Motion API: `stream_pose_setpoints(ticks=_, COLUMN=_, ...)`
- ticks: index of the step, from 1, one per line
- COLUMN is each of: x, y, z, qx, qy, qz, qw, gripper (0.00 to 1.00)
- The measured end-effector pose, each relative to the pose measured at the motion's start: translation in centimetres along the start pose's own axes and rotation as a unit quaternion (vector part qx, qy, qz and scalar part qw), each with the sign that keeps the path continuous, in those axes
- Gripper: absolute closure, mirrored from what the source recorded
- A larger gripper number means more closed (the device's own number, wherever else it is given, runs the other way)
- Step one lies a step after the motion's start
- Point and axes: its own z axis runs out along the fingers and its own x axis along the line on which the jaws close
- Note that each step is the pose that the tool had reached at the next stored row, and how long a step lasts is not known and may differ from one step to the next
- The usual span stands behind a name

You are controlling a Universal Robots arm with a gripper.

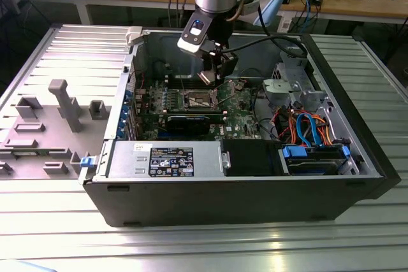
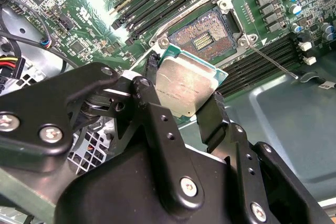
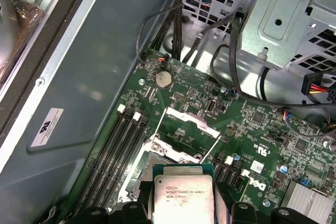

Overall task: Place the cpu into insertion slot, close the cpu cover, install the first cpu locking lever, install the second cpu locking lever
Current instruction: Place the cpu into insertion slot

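The pincer [image 2: 181,100] is clamped on the cpu [image 2: 191,80], with the bare insertion slot [image 2: 202,38] just beyond it. Released tilted or off-square, the chip would likely jam or damage the slot.

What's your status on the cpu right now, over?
Gripper shut on cpu, off the board. Insertion slot empty, cpu cover swung open. Nothing seen between cpu and slot.

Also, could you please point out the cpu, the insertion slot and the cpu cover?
cpu [image 2: 184,90], second wrist view, its metal top.
insertion slot [image 2: 202,38], second wrist view, its pin field.
cpu cover [image 3: 191,121], first wrist view, its silvery frame.
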Motion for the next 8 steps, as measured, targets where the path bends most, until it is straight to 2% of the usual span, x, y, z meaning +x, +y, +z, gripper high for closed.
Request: stream_pose_setpoints(ticks=8, x=0.0, y=0.0, z=0.02, qx=-0.0002, qy=-0.0009, qz=0.011, qw=0.99994, gripper=0.45)
